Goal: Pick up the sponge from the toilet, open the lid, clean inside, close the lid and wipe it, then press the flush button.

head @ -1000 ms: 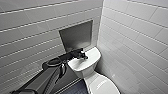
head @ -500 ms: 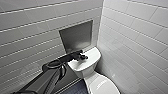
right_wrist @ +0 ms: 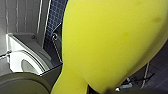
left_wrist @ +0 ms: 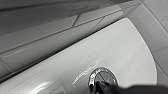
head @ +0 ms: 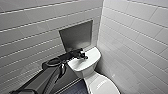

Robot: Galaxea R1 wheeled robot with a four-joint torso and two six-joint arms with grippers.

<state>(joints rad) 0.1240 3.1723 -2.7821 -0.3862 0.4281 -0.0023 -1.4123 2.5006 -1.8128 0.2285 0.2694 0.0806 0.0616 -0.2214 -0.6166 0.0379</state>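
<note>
Chrome flush button (left_wrist: 102, 77), just under the left gripper (head: 82, 54) tip (spread or closed, I cannot tell), sits mid-tank on the toilet (head: 86, 64). Stiff and slick, it is best pressed dead centre. The right gripper (right_wrist: 100, 90) pinches the soft, light sponge (right_wrist: 112, 42).

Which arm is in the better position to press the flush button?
Left. The left gripper hangs over the tank top, right at the flush button. The sponge shows close in the right wrist view.
</note>
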